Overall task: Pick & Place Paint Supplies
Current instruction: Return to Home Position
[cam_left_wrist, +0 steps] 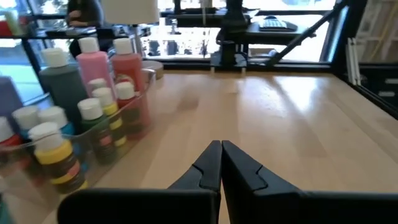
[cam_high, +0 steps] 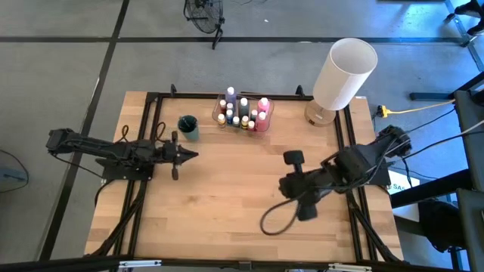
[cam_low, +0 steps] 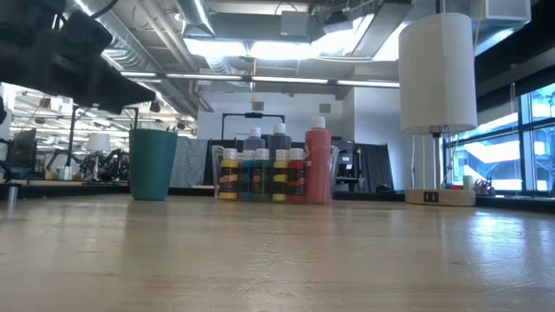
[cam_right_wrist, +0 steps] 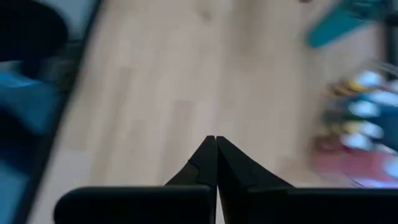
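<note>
Wooden counter (cam_high: 227, 196): pale-capped paint bottles (cam_low: 269, 173) stand clustered (rear ones partly hidden); left claw (cam_left_wrist: 221, 143) and right claw (cam_right_wrist: 216, 138) are both pressed together.

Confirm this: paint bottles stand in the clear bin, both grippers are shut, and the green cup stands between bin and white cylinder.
Not quite. The high view shows the green cup on the bin's far side from the white cylinder; the rest holds.

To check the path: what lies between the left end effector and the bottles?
Nothing: bare table between left end effector and bottles, in the high view.
</note>
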{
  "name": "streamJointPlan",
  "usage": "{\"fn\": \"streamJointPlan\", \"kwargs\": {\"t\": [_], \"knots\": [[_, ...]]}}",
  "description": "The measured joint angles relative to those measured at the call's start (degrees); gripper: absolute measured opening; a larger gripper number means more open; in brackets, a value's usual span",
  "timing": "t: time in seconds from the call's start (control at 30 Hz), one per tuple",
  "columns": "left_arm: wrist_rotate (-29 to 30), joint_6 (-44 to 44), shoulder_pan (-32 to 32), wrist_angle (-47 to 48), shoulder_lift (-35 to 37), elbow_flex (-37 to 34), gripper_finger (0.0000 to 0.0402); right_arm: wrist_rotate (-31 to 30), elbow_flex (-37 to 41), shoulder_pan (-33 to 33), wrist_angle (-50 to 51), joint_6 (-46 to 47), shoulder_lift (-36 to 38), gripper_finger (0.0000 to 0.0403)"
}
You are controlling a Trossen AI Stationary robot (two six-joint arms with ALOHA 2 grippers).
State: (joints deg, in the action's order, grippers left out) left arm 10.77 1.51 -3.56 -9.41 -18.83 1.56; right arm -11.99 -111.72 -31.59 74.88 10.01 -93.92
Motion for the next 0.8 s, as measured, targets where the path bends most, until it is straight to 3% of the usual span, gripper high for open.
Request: {"fn": "streamJointPlan", "kwargs": {"t": [0.17,0.3,0.5,0.63,0.8], "knots": [[-3.04,0.64,2.77,3.99,3.95,-0.02,0.0002,2.48,-0.02,-0.35,-0.53,-3.29,2.36,0.0001],[-7.15,0.6,4.61,6.55,7.76,-0.02,0.0002,8.75,0.04,-0.37,-0.78,-5.34,5.28,0.0],[-10.01,2.08,5.61,10.66,14.49,-0.26,0.0001,9.06,1.89,-1.13,-4.22,-4.92,11.15,0.0],[-11.38,2.24,5.37,10.51,17.16,-0.26,0.0002,8.75,10.47,-1.98,-10.04,-5.44,17.44,0.0],[-11.38,3.33,4.67,10.55,17.69,-0.26,0.0002,7.61,28.83,-2.67,-21.88,-5.94,28.12,0.0]]}}
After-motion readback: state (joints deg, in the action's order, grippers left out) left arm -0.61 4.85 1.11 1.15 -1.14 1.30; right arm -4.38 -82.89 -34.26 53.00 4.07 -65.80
